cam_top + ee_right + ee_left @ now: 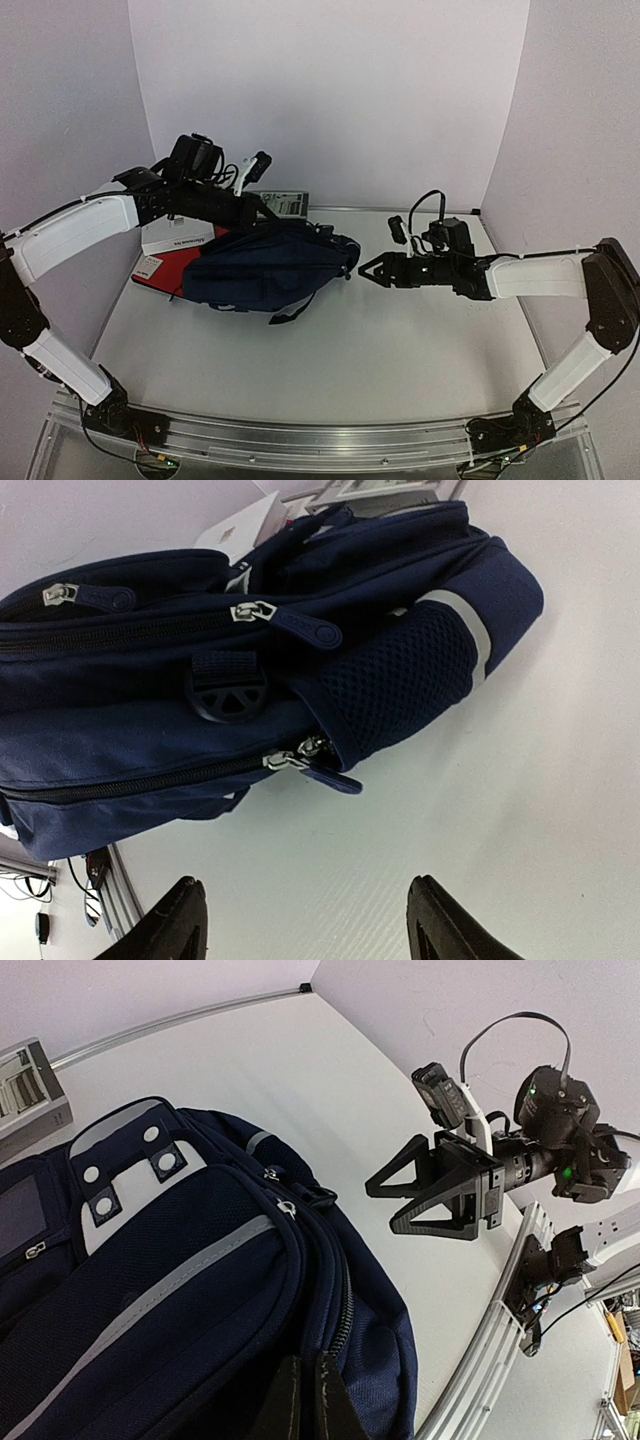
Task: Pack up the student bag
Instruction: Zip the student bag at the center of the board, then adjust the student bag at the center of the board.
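Hard to make out: a grey boxy thing (pixel 287 203) sits behind the bag by the back wall. Its face carries print I can't read, and the left wrist view cuts it off at the edge.
Half hidden: a flat red thing (pixel 163 273) lies under the bag's left end with only a corner poking out. A white box (pixel 178 237) rests on it, partly behind the left arm.
Student bag (pixel 270 268): lying on its side on the table (pixel 400 350), left of centre. Its grey pocket flap faces up and back, and its mesh side pocket points toward the right arm.
Bag, contents: the zips seen from the right wrist run closed along the stretch in view, with three pulls lying flat. Nothing of the inside shows. I can't tell what the mesh pocket holds, if anything.
Left gripper (pixel 307 1370): clenched, jaws pressed together right at the bag's upper edge and against the navy fabric. Whether any cloth or a pull is nipped between them I can't tell.
Right gripper (pixel 365 268): released, jaws spread, level with the table and pointing at the bag's right end. It is near the bag but clear of it.
Cut off: the right wrist view shows only the two fingertips at the bottom edge, and the bag's far end runs out of frame.
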`<action>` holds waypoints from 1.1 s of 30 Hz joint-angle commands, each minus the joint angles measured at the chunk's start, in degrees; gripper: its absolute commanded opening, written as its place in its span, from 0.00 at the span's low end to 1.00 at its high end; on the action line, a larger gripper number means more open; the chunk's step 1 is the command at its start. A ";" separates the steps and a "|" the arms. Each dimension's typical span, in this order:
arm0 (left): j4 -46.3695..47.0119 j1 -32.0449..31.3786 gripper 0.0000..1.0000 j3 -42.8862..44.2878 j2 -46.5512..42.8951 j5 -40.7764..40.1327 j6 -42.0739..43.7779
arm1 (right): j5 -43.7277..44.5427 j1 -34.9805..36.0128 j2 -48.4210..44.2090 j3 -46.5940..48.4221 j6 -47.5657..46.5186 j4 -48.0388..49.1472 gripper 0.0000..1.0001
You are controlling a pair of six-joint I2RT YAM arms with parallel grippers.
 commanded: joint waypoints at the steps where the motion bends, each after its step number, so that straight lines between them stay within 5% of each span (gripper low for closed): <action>1: 3.28 1.05 0.00 8.66 -1.41 2.37 -2.41 | -3.12 1.37 3.19 3.04 0.70 7.39 0.59; 33: 3.02 3.19 0.00 8.90 -0.73 3.32 -3.26 | -10.28 2.66 21.18 12.15 1.83 13.34 0.20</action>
